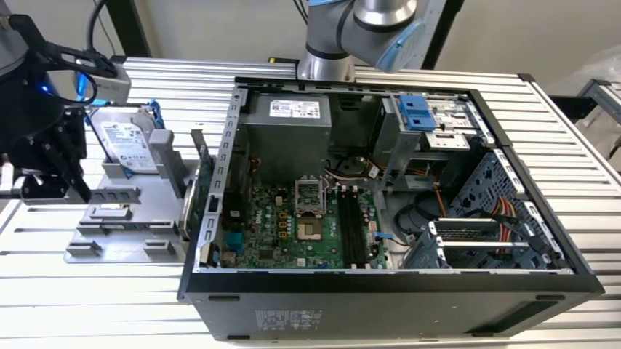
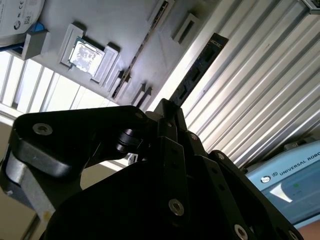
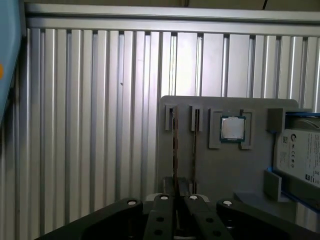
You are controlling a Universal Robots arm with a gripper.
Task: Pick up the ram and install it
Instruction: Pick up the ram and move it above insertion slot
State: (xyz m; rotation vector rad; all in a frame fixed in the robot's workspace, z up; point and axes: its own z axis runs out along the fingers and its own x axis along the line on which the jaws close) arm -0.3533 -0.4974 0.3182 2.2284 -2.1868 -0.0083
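My gripper is shut on the ram, a thin dark-green stick with black chips that juts out past the black fingertips. Behind the stick lie the ribbed table and the edge of the grey fixture plate, whose long narrow slot holds a second ram stick. In the exterior view the gripper hangs at the far left over that plate, with the ram beside its tips. The open computer case lies to the exterior view's right, its black memory slots on the green motherboard. In the first wrist view the gripper hovers over the plate.
A square silver processor chip sits in a pocket of the plate. A silver hard drive in a blue frame stands at the plate's far end. The case's tall metal wall rises between plate and motherboard. The arm's base stands behind the case.
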